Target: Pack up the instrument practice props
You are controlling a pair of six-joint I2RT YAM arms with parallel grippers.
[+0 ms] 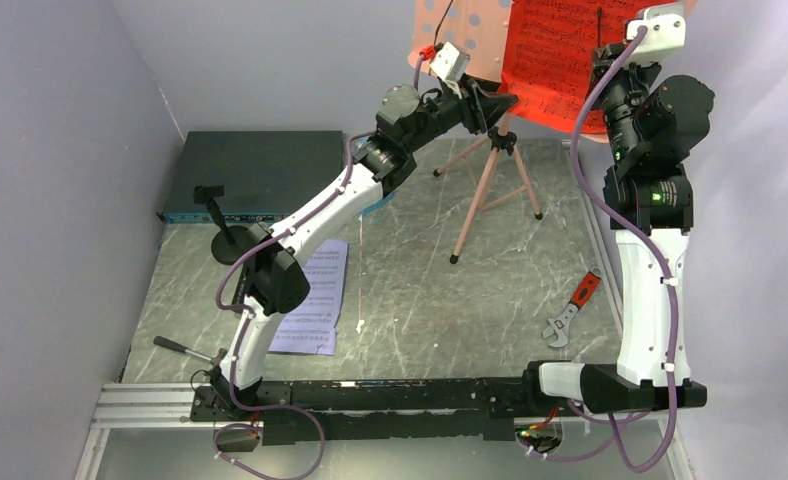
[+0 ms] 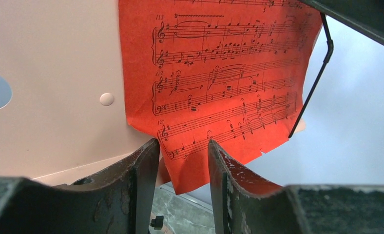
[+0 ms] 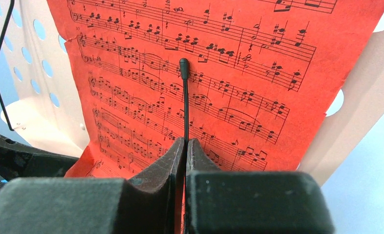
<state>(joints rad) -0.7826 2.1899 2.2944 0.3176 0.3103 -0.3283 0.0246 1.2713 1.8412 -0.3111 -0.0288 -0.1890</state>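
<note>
Pink music stand [image 1: 440,35] on grey marbled table [image 1: 420,290], pale walls [image 1: 60,150].
Right gripper [image 3: 185,141] pinches its black wire clip [image 3: 184,97]; left gripper [image 2: 182,146] gapes before the red music sheet [image 2: 219,73].

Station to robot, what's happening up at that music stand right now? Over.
Left gripper open, bottom corner of red music sheet between its fingers. Right gripper shut on black wire holder lying across the sheet. Sheet on pink stand.
</note>
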